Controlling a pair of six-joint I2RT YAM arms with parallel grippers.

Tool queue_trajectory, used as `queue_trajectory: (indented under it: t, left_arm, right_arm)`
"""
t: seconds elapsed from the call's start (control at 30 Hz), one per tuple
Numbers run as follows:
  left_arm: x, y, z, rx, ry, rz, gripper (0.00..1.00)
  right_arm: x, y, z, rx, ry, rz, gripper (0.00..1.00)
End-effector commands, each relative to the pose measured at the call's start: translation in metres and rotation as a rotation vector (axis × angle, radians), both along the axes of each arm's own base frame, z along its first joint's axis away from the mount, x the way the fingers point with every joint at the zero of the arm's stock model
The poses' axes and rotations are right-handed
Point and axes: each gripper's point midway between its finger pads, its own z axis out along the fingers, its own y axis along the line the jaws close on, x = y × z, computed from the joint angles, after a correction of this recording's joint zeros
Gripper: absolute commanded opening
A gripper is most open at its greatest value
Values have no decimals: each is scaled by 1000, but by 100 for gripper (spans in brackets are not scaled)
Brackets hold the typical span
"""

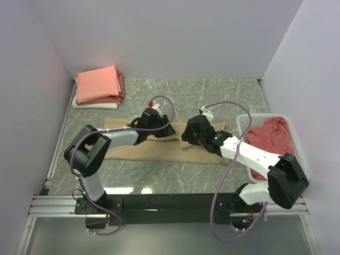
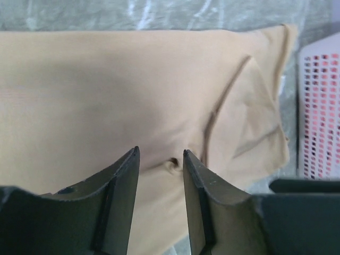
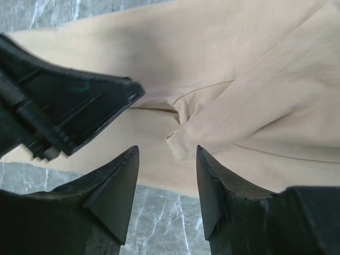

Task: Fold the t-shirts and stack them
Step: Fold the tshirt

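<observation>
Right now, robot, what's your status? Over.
Left fingers open, right fingers open, both down at tan t-shirt. Shirt on table, not stacked yet. Nothing blocking.

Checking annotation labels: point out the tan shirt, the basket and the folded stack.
tan shirt [image 1: 159, 151], top view, bare cloth along its near edge.
basket [image 1: 260, 115], top view, far rim.
folded stack [image 1: 98, 84], top view, middle of the pink top layer.
</observation>
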Motion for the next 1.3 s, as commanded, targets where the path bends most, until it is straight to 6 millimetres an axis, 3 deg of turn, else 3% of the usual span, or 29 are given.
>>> queue_trajectory:
  t: [0.0,0.2,0.3,0.53,0.83,1.27]
  left_arm:
    - [-7,-7,33,-19,-103,-61,44]
    - [-32,-23,40,27,-135,-162,44]
    - [-38,-26,37,38,-122,-178,45]
    - [-48,-39,30,67,-104,-217,48]
    - [-51,-52,22,74,-89,-242,47]
    - [-50,-62,20,60,-78,-247,41]
  right_arm:
    - [13,-25,16,-51,-63,-47,54]
    - [47,-95,12,-89,-28,-136,53]
    - [58,-110,3,-99,5,-132,53]
    - [81,-114,-27,-92,72,-94,52]
    - [102,-120,-39,-121,94,-109,52]
    - [95,-118,-64,-114,148,-102,43]
